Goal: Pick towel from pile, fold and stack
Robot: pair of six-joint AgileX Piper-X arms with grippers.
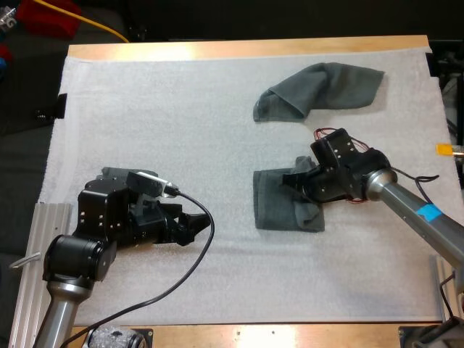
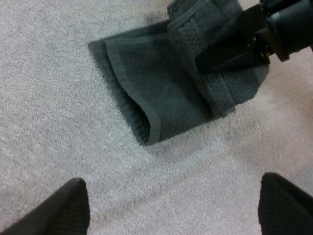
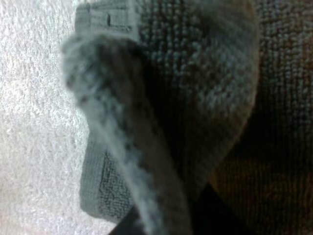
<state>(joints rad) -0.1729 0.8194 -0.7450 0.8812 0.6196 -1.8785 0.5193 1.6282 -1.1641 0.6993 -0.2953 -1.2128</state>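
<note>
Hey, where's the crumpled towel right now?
In the high view the crumpled towel lies on the far right part of the white mat, apart from and beyond the partly folded towel that the right gripper is at.

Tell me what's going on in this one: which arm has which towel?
The right gripper is shut on a flap of the partly folded towel, which lies on the white mat, and holds that edge raised. The left gripper is open and holds nothing. It hovers over the mat, facing that towel. A second, crumpled towel lies apart toward the far side, with neither gripper on it.
</note>
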